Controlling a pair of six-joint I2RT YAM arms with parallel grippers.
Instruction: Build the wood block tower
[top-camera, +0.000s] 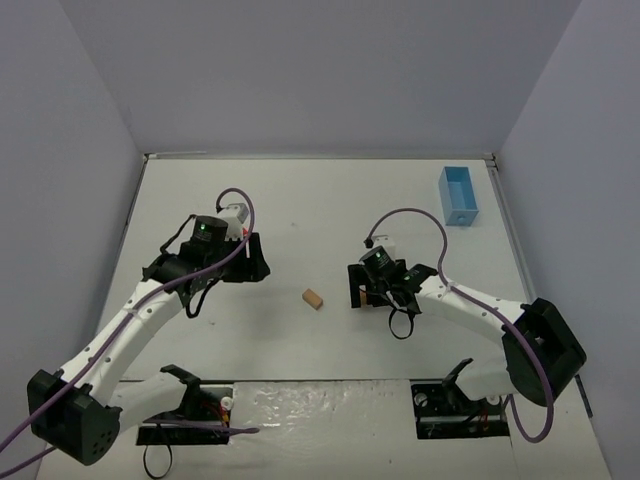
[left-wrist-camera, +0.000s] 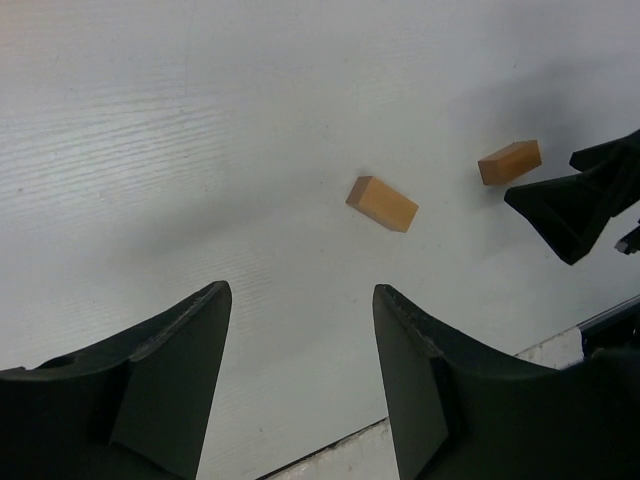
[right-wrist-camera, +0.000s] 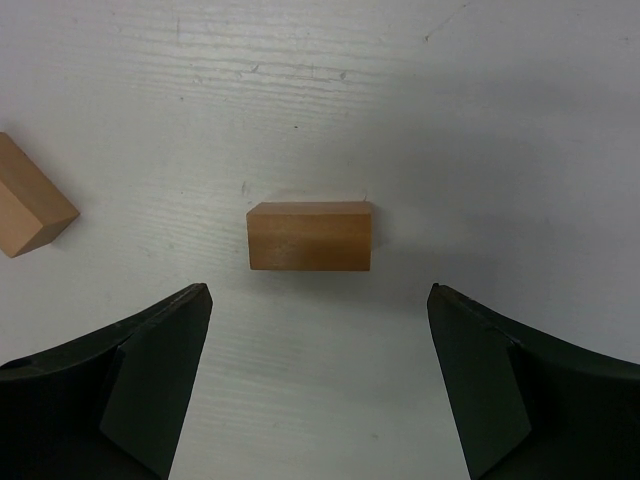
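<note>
Two tan blocks lie flat and apart on the white table (top-camera: 300, 200). The right block (right-wrist-camera: 310, 236) sits just ahead of the right gripper (right-wrist-camera: 318, 295), centred on the gap between its fingers, which are spread wide and touch nothing. From above, that gripper hides it. The mid block (top-camera: 314, 298) lies between the two arms, turned at an angle. The left gripper (left-wrist-camera: 300, 295) is also spread and holds nothing. Both blocks lie ahead of it, the mid block closer and a little right of its gap. A blue box (top-camera: 459, 195) stands at the far right, well apart.
</note>
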